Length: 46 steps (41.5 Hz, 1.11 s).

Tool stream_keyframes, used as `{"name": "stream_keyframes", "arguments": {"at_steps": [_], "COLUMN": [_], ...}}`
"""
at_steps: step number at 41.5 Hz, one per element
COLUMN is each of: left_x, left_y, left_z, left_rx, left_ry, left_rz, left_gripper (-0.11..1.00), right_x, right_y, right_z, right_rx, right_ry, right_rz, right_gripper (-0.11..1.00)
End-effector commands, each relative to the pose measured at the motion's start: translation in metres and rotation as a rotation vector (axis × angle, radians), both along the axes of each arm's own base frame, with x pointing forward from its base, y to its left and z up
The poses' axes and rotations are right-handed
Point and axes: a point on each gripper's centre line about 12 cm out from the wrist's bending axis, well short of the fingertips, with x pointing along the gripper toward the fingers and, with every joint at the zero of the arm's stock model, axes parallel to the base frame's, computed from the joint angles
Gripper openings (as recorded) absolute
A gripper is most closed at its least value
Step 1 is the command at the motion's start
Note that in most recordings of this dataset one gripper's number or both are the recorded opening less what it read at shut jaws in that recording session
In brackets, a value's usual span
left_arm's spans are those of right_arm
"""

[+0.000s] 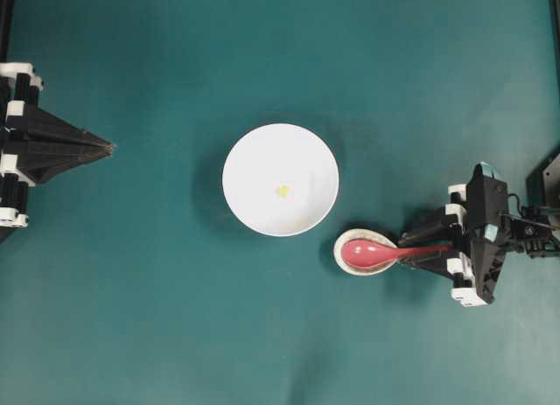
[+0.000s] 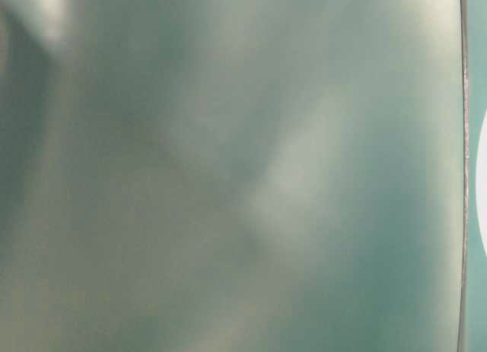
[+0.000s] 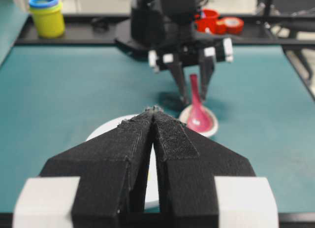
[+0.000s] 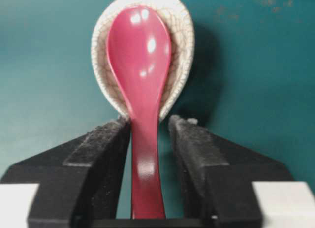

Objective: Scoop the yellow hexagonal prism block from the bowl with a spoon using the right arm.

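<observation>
Fingers (image 4: pixel 101 144) of right gripper (image 4: pixel 147 134) straddled spoon (image 4: pixel 140 65) handle, gap remaining, nothing gripped; yellow hexagonal prism block (image 1: pixel 282 192) lay unscooped in bowl (image 1: pixel 254 156).

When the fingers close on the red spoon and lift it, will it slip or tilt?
Probably slippery: the spoon is glossy, with bright highlights. It looks stiff, so it should not bend. The fingers flank the narrow handle, away from the deep scoop, so the scoop end may dip. The spoon rest beneath looks light and could shift.
</observation>
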Motion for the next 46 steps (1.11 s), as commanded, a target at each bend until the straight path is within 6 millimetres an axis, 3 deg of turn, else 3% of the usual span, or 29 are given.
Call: {"name": "stream_keyframes", "arguments": {"at_steps": [1,8,46], "left_x": [0.002,0.002,0.002], "left_y": [0.000,0.000,0.000], "left_z": [0.007,0.007,0.007], "left_rx": [0.002,0.003,0.003], "left_ry": [-0.017,-0.017,-0.017], "left_rz": [0.001,0.001,0.001], "left_gripper": [0.01,0.01,0.01], "right_x": [0.003,0.004,-0.005], "right_y": [0.001,0.001,0.002], "right_z": [0.006,0.007,0.019], "right_rx": [0.008,0.011,0.046], "right_ry": [-0.027,-0.029,-0.014], "right_rz": [-0.004,-0.004,0.019], "right_gripper": [0.40,0.23,0.13]}}
